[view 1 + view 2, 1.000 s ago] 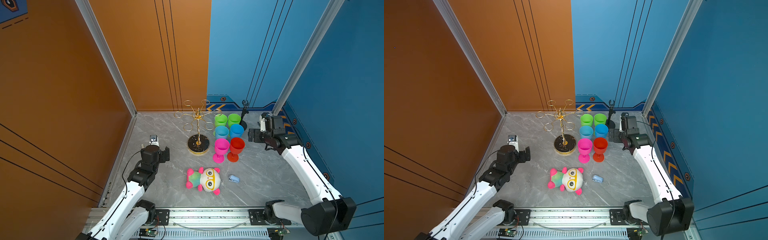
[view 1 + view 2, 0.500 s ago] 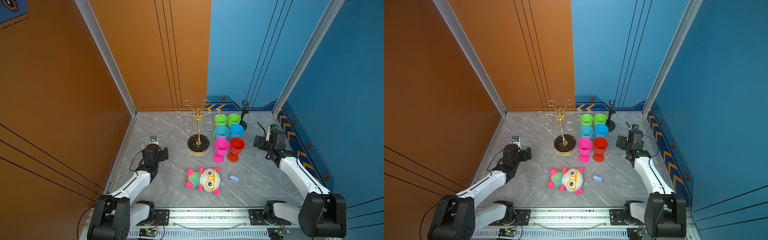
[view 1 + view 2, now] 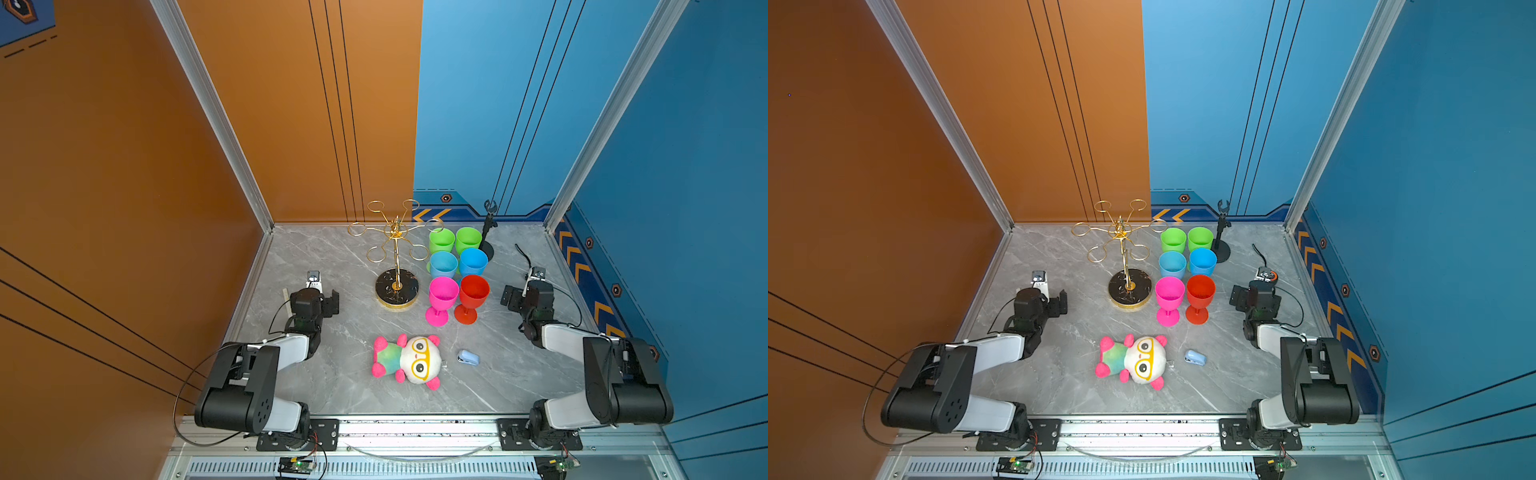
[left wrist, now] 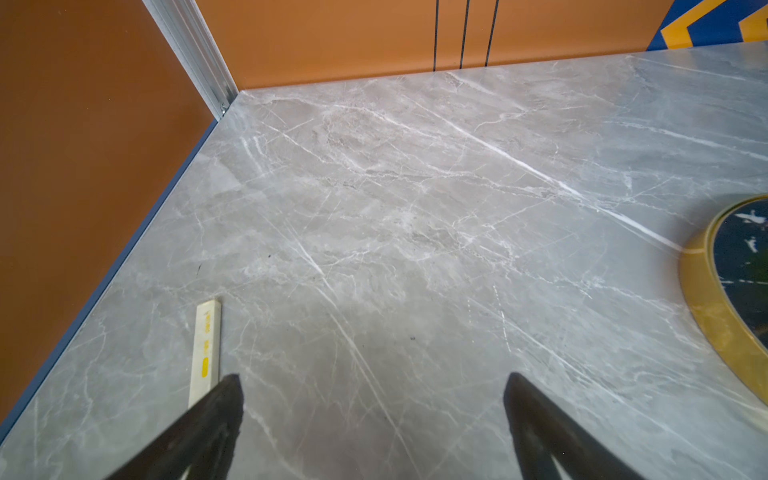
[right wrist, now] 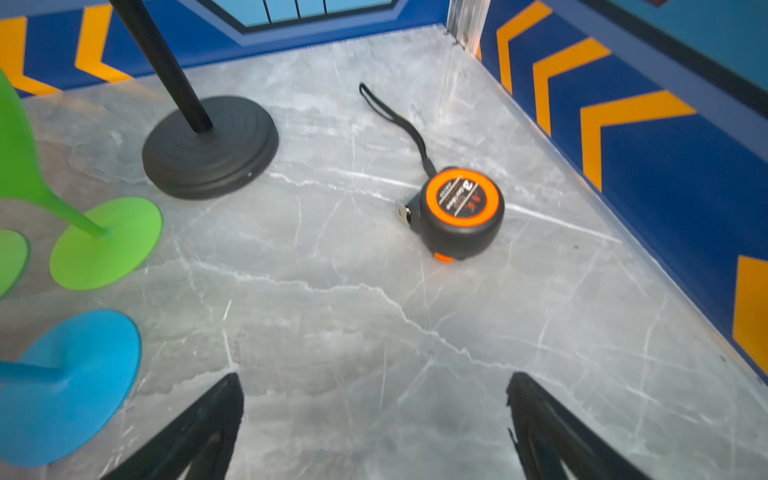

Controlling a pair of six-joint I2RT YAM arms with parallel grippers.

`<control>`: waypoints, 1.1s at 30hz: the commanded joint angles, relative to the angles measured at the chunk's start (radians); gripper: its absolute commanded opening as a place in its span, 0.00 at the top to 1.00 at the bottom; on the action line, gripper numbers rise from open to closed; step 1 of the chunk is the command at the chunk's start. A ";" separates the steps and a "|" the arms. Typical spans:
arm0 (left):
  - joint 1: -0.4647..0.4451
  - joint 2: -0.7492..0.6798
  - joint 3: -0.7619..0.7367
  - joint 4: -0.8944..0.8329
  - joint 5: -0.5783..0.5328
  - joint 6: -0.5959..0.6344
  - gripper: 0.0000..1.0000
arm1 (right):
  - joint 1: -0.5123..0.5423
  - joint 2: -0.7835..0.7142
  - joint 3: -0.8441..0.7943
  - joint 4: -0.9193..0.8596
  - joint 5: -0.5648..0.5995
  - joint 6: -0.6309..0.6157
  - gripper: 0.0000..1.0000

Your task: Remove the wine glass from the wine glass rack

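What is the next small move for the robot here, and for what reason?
Probably no new reach: just fold both arms to rest. All six loops of the wine glass rack are empty, the coloured wine glasses stand upright on the table beside it, and the left gripper and right gripper are open, holding nothing.
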 commanded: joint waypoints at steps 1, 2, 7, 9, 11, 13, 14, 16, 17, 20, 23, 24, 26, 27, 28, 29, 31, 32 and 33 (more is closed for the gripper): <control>0.021 0.056 -0.021 0.174 0.008 0.019 0.02 | 0.035 0.033 -0.024 0.172 0.015 -0.054 0.00; 0.029 0.061 -0.028 0.177 0.012 0.006 0.02 | 0.049 0.033 -0.031 0.187 0.009 -0.073 0.00; 0.050 0.098 -0.049 0.266 0.034 -0.004 0.02 | 0.051 0.084 -0.139 0.435 -0.005 -0.084 0.00; 0.067 0.095 -0.033 0.226 0.053 -0.018 0.02 | 0.047 0.058 -0.125 0.364 0.008 -0.074 0.00; 0.067 0.096 -0.034 0.228 0.054 -0.021 0.02 | 0.054 0.080 -0.135 0.426 0.020 -0.077 0.00; 0.067 0.096 -0.032 0.226 0.055 -0.021 0.02 | 0.054 0.065 -0.126 0.379 0.022 -0.077 0.00; 0.067 0.095 -0.032 0.227 0.054 -0.021 0.02 | 0.055 0.074 -0.130 0.403 0.022 -0.078 0.00; 0.067 0.096 -0.032 0.226 0.054 -0.021 0.02 | 0.055 0.070 -0.130 0.395 0.024 -0.078 0.00; 0.067 0.096 -0.033 0.226 0.054 -0.021 0.02 | 0.055 0.072 -0.131 0.401 0.022 -0.078 0.00; 0.067 0.096 -0.033 0.226 0.054 -0.021 0.02 | 0.057 0.073 -0.128 0.395 0.018 -0.081 0.00; 0.067 0.096 -0.033 0.226 0.054 -0.021 0.02 | 0.057 0.073 -0.129 0.399 0.019 -0.081 0.00; 0.067 0.096 -0.033 0.226 0.054 -0.021 0.02 | 0.057 0.074 -0.130 0.403 0.019 -0.083 0.00; 0.068 0.097 -0.033 0.226 0.054 -0.021 0.02 | 0.057 0.074 -0.130 0.401 0.019 -0.082 0.00; 0.068 0.097 -0.033 0.226 0.054 -0.021 0.02 | 0.059 0.074 -0.128 0.400 0.018 -0.084 0.00; 0.068 0.096 -0.034 0.226 0.055 -0.021 0.02 | 0.061 0.074 -0.127 0.398 0.019 -0.087 0.00; 0.068 0.096 -0.034 0.226 0.054 -0.021 0.02 | 0.061 0.075 -0.123 0.391 0.014 -0.088 0.00; 0.066 0.096 -0.034 0.226 0.055 -0.021 0.02 | 0.054 0.074 -0.123 0.387 0.002 -0.085 0.00; 0.067 0.097 -0.033 0.226 0.054 -0.021 0.02 | 0.058 0.074 -0.125 0.393 0.007 -0.087 0.00; 0.068 0.097 -0.034 0.226 0.054 -0.020 0.02 | 0.061 0.074 -0.125 0.395 0.011 -0.089 0.00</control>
